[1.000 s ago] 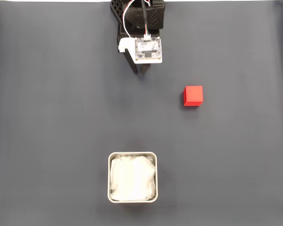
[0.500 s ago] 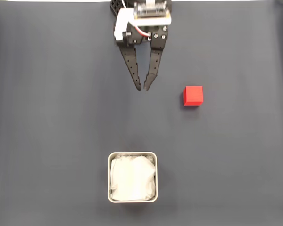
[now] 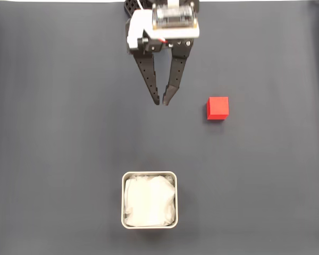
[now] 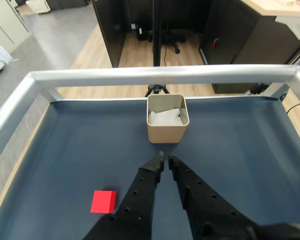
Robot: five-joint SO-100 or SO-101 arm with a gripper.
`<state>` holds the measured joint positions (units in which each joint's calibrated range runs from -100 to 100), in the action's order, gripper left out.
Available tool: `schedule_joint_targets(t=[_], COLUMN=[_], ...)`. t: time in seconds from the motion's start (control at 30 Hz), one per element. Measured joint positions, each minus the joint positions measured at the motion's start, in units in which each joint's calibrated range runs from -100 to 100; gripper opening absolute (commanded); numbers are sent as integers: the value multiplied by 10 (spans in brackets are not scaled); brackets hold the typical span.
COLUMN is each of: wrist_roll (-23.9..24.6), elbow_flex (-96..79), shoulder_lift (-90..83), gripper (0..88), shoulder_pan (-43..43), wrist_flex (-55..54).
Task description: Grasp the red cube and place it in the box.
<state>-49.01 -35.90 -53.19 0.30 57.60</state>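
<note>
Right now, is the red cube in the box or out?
Out. The red cube sits on the dark mat, apart from the box, which holds white paper.

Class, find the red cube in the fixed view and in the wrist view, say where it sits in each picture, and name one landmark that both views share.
Fixed view: the red cube sits right of centre on the dark mat, to the right of the tool tips.
Wrist view: the red cube sits low and left, to the left of the tool.
Shared landmark: the box with white lining, bottom centre in the fixed view, upper centre in the wrist view.
</note>
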Motion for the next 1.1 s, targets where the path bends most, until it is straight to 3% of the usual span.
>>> schedule_joint_targets(t=[0.4, 1.1], wrist_roll=[-19, -15], elbow_flex=[16, 16], shoulder_lift=[35, 57], gripper=[0, 38], shoulder_pan=[20, 155], wrist_flex=[71, 73])
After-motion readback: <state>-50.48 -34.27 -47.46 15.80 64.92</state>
